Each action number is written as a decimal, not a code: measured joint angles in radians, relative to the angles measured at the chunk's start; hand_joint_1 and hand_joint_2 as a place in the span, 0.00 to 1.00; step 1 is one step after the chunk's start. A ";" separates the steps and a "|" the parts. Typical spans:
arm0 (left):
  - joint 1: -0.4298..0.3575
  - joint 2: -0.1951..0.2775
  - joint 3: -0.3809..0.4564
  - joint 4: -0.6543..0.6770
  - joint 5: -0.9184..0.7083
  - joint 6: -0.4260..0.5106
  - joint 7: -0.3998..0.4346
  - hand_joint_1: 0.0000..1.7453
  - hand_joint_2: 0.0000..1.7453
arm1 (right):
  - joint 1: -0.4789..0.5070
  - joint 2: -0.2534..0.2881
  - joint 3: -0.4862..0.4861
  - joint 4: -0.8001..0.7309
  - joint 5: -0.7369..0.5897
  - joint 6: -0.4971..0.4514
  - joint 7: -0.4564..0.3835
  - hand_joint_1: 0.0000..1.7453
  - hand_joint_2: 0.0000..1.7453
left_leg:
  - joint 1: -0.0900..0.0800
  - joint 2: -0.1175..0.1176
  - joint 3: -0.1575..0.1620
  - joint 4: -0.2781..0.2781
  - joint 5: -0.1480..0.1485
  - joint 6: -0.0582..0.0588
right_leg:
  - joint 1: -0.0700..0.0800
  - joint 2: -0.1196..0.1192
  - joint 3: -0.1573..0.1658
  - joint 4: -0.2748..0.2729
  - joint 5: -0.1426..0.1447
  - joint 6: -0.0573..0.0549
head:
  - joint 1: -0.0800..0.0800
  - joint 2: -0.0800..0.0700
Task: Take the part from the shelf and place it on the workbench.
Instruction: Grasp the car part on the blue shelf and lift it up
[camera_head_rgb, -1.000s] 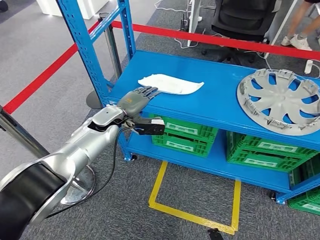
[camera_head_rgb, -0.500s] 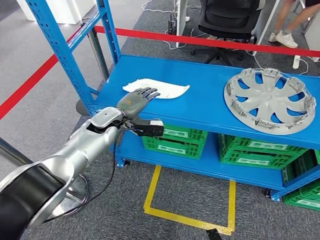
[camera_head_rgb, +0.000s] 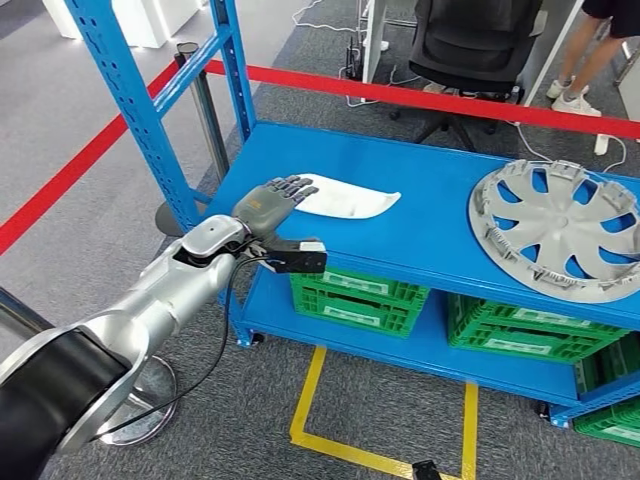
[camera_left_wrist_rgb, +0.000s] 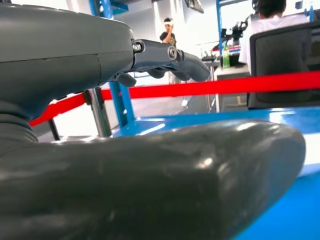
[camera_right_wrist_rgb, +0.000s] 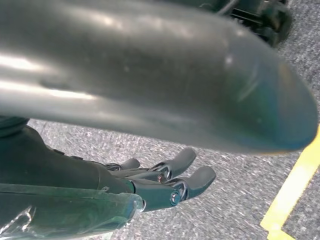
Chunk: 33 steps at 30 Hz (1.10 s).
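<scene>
The robot's silver left arm reaches forward over the near left corner of the blue metal shelf, and its left hand hovers palm down with the fingers stretched out and apart, gripping nothing, the fingertips at the near end of the flat white plastic part that lies on the shelf's top deck. The left wrist view shows the same spread fingers above the blue deck. A grey round plastic wheel cover lies well apart on the deck's right side. Green plastic crates sit on the lower level. The right hand hangs over grey carpet, fingers extended and slightly apart, holding nothing. A red barrier tape runs behind the shelf.
</scene>
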 joint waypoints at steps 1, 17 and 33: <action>-0.001 0.000 0.000 0.000 0.000 0.000 0.000 0.00 0.00 | 0.000 0.000 0.000 0.000 0.000 0.000 0.000 0.00 0.00 | -0.001 0.000 0.001 0.002 -0.003 -0.006 | 0.002 0.000 0.006 -0.014 0.002 -0.005 | 0.001 0.000; -0.002 0.003 -0.001 0.005 0.015 -0.004 -0.013 0.00 0.00 | -0.001 0.000 0.000 0.000 -0.006 -0.002 -0.001 0.00 0.00 | 0.007 0.000 -0.082 -0.008 0.077 -0.025 | -0.003 0.014 0.083 -0.018 -0.059 -0.010 | -0.005 0.000; 0.009 0.004 -0.006 0.010 0.012 -0.025 0.012 0.00 1.00 | -0.001 -0.001 0.008 0.000 -0.008 -0.003 0.000 0.00 0.00 | 0.003 -0.007 -0.082 -0.006 0.078 -0.004 | -0.004 0.006 0.098 -0.047 -0.056 0.011 | -0.005 0.000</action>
